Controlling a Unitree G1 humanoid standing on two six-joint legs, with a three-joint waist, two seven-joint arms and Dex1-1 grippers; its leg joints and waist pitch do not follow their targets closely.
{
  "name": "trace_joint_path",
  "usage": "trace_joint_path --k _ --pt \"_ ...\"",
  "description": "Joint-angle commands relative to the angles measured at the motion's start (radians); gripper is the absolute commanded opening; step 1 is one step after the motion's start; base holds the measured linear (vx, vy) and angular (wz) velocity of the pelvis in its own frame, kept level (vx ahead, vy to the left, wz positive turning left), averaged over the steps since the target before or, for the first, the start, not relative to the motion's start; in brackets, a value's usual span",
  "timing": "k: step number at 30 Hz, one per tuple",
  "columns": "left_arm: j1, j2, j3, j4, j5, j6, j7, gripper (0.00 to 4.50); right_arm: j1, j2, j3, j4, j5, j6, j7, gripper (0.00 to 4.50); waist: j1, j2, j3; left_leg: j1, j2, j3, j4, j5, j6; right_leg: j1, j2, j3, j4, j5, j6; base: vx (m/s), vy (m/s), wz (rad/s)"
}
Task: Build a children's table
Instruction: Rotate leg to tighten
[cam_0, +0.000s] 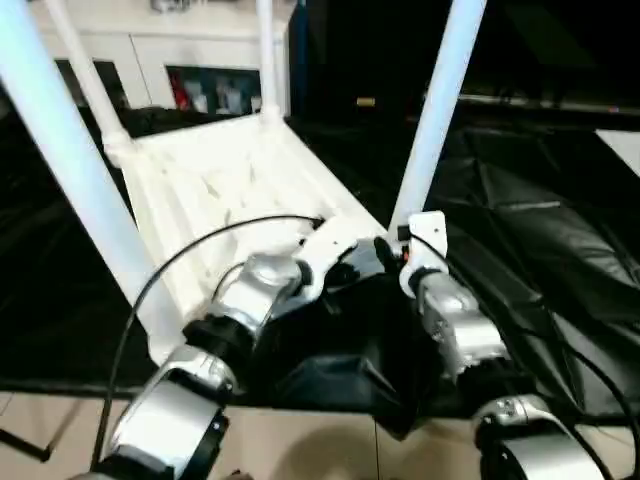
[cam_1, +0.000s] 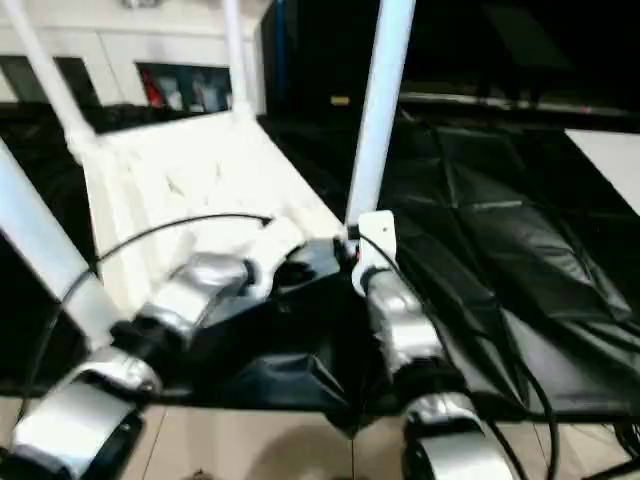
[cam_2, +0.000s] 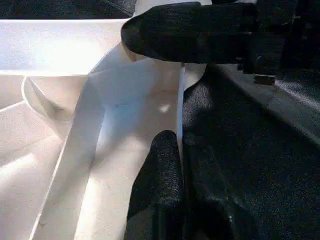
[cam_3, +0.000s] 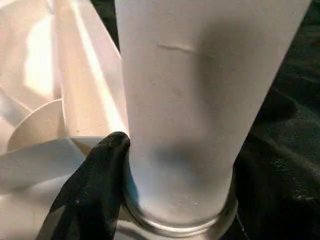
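Observation:
The white table top (cam_0: 220, 180) lies upside down on black sheeting, ribbed underside up. Legs stand in its corner sockets: a thick one at near left (cam_0: 70, 150), two at the far corners, and one at near right (cam_0: 435, 120). My left gripper (cam_0: 365, 258) is at the near right corner, shut on the top's thin rim, with one finger (cam_2: 160, 180) inside the wall. My right gripper (cam_0: 405, 255) is at the foot of the near right leg (cam_3: 200, 100). One black finger (cam_3: 95, 185) presses against the leg just above its socket ring; the other is on the leg's other side.
Black sheeting (cam_0: 540, 230) covers the surface to the right and front of the table top. A white glass-door cabinet (cam_0: 200, 60) stands at the back. A black cable (cam_0: 180, 260) arcs over my left forearm. Beige floor (cam_0: 320, 440) lies below the front edge.

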Motion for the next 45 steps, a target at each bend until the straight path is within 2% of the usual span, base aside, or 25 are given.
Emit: trace_joint_path --k 1,2,3,4,5,7,9,11,12,13,15,16,18,19,20,21,23,26,29,31,37,45 --pt "-0.030 -0.013 0.040 0.027 0.003 -0.011 0.092 0.00 0.005 0.053 0.033 0.038 -0.011 0.018 0.010 2.72 -0.009 -0.005 -0.059 0.009 0.004 -0.006 -0.071 -0.354 0.026 0.035 -0.048 0.024 -0.105 -0.570 -0.057 0.000 0.000 0.00" --pt "-0.030 -0.013 0.040 0.028 0.003 -0.012 0.093 0.00 0.005 0.054 0.033 0.038 -0.011 0.017 0.012 2.72 -0.009 -0.005 -0.059 0.009 0.004 -0.006 -0.071 -0.354 0.026 0.035 -0.048 0.024 -0.105 -0.570 -0.057 0.000 0.000 0.00" --pt "-0.027 -0.010 0.040 0.023 0.002 -0.019 0.082 0.00 0.000 0.059 0.028 0.026 -0.002 0.009 0.033 3.06 -0.011 -0.014 -0.060 0.006 0.004 -0.005 -0.072 -0.357 0.031 0.036 -0.048 0.025 -0.105 -0.566 -0.054 0.000 0.000 0.00" --pt "-0.018 0.000 0.035 0.009 0.004 -0.035 0.062 0.00 0.001 0.057 0.026 0.009 0.009 -0.007 0.069 3.27 -0.011 -0.015 -0.060 0.006 0.005 -0.006 -0.072 -0.355 0.033 0.036 -0.049 0.025 -0.103 -0.567 -0.055 0.000 0.000 0.00" --pt "-0.016 0.003 0.034 0.006 0.003 -0.040 0.055 0.00 0.001 0.055 0.027 0.004 0.010 -0.012 0.078 3.27 -0.011 -0.013 -0.061 0.004 0.005 -0.006 -0.072 -0.350 0.037 0.037 -0.051 0.027 -0.102 -0.565 -0.055 0.000 0.000 0.00" --pt "-0.005 0.022 0.031 -0.010 0.001 -0.057 0.022 0.00 0.004 0.037 0.035 -0.028 0.006 -0.031 0.128 3.58 -0.009 -0.012 -0.060 0.002 0.005 -0.006 -0.073 -0.348 0.041 0.036 -0.052 0.028 -0.102 -0.565 -0.057 0.000 0.000 0.00" --pt "-0.001 0.038 0.029 -0.008 -0.003 -0.093 -0.012 0.00 0.000 0.006 0.042 -0.048 -0.011 -0.048 0.131 3.69 -0.015 -0.014 -0.062 -0.009 0.005 -0.008 -0.075 -0.322 0.041 0.045 -0.054 0.028 -0.099 -0.559 -0.053 0.000 0.000 0.00" --pt "0.003 0.044 0.030 -0.013 -0.007 -0.101 -0.026 0.00 0.001 -0.011 0.044 -0.061 -0.013 -0.048 0.138 3.92 -0.017 -0.014 -0.063 -0.003 0.006 -0.004 -0.072 -0.307 0.043 0.039 -0.053 0.031 -0.098 -0.534 -0.069 0.000 0.000 0.00" --pt "0.011 0.055 0.027 -0.025 -0.013 -0.113 -0.051 0.00 0.004 -0.036 0.051 -0.078 -0.017 -0.049 0.152 4.00 -0.018 -0.018 -0.063 -0.002 0.006 -0.003 -0.071 -0.299 0.046 0.039 -0.051 0.032 -0.097 -0.524 -0.074 0.000 0.000 0.00" --pt "0.025 0.073 0.022 -0.047 -0.017 -0.119 -0.081 0.00 0.015 -0.071 0.056 -0.112 -0.013 -0.039 0.194 4.00 -0.015 -0.018 -0.063 -0.007 0.009 -0.003 -0.072 -0.279 0.056 0.045 -0.052 0.034 -0.090 -0.493 -0.087 0.000 0.000 0.00" --pt "0.051 0.105 0.014 -0.084 -0.027 -0.146 -0.145 0.00 0.035 -0.132 0.064 -0.161 -0.010 -0.029 0.270 4.27 -0.012 -0.018 -0.063 -0.008 0.012 -0.002 -0.073 -0.263 0.066 0.044 -0.053 0.037 -0.086 -0.470 -0.097 0.000 0.000 0.00" --pt "0.067 0.121 0.011 -0.109 -0.038 -0.158 -0.190 0.00 0.052 -0.171 0.078 -0.189 -0.013 -0.034 0.338 4.34 -0.012 -0.021 -0.063 -0.007 0.012 0.001 -0.071 -0.259 0.067 0.043 -0.052 0.039 -0.085 -0.465 -0.098 0.000 0.000 0.00" --pt "0.096 0.151 0.002 -0.149 -0.061 -0.175 -0.271 0.00 0.091 -0.239 0.106 -0.251 0.005 -0.025 0.497 4.45 -0.001 -0.021 -0.064 -0.009 0.015 0.003 -0.071 -0.236 0.082 0.048 -0.054 0.043 -0.078 -0.426 -0.111 0.000 0.000 0.00" --pt "0.110 0.170 -0.006 -0.169 -0.067 -0.177 -0.309 0.00 0.116 -0.284 0.127 -0.291 0.017 -0.020 0.601 4.45 0.001 -0.021 -0.065 -0.010 0.015 0.002 -0.071 -0.232 0.086 0.049 -0.054 0.043 -0.075 -0.416 -0.115 0.000 0.000 0.00" --pt "0.110 0.170 -0.006 -0.169 -0.067 -0.177 -0.309 0.00 0.116 -0.284 0.127 -0.291 0.017 -0.020 0.601 4.45 0.004 -0.024 -0.065 -0.013 0.016 0.002 -0.072 -0.227 0.093 0.053 -0.053 0.042 -0.076 -0.407 -0.115 0.000 0.000 0.00" --pt "0.128 0.199 -0.020 -0.196 -0.076 -0.182 -0.367 0.00 0.147 -0.347 0.162 -0.337 0.033 -0.009 0.729 4.45 0.015 -0.017 -0.072 -0.008 0.021 0.003 -0.069 -0.189 0.098 0.053 -0.054 0.046 -0.063 -0.333 -0.143 0.000 0.000 0.00" --pt "0.143 0.221 -0.026 -0.232 -0.088 -0.166 -0.414 0.00 0.166 -0.398 0.190 -0.361 0.048 -0.014 0.825 4.45 0.018 -0.016 -0.071 -0.012 0.024 0.003 -0.069 -0.163 0.110 0.054 -0.051 0.047 -0.051 -0.247 -0.178 0.000 0.000 0.00" --pt "0.164 0.234 -0.026 -0.287 -0.114 -0.137 -0.471 0.00 0.166 -0.417 0.185 -0.370 0.083 0.008 0.877 4.45 0.021 -0.019 -0.069 -0.010 0.026 0.005 -0.069 -0.174 0.103 0.053 -0.053 0.050 -0.047 -0.241 -0.205 0.000 0.000 0.00" --pt "0.182 0.246 -0.034 -0.338 -0.131 -0.123 -0.525 0.00 0.150 -0.418 0.184 -0.353 0.084 0.004 0.901 4.45 0.024 -0.017 -0.069 -0.006 0.026 0.007 -0.068 -0.185 0.092 0.048 -0.053 0.051 -0.050 -0.262 -0.208 0.000 0.000 0.00" --pt "0.185 0.247 -0.036 -0.347 -0.131 -0.118 -0.530 0.00 0.146 -0.416 0.182 -0.350 0.084 0.007 0.911 4.45 0.025 -0.021 -0.067 -0.005 0.025 0.009 -0.068 -0.188 0.087 0.047 -0.052 0.052 -0.052 -0.274 -0.202 0.000 0.000 0.00" --pt "0.194 0.259 -0.042 -0.368 -0.125 -0.109 -0.542 0.00 0.131 -0.402 0.196 -0.324 0.081 0.008 0.941 4.45 0.026 -0.021 -0.068 -0.010 0.023 0.008 -0.066 -0.175 0.083 0.048 -0.053 0.052 -0.050 -0.277 -0.190 0.000 0.000 0.00" --pt "0.200 0.262 -0.039 -0.379 -0.117 -0.093 -0.542 0.00 0.125 -0.364 0.171 -0.281 0.107 -0.004 0.946 3.67 0.028 -0.021 -0.069 -0.010 0.024 0.007 -0.066 -0.173 0.075 0.048 -0.053 0.052 -0.048 -0.276 -0.187 0.000 0.000 0.00"
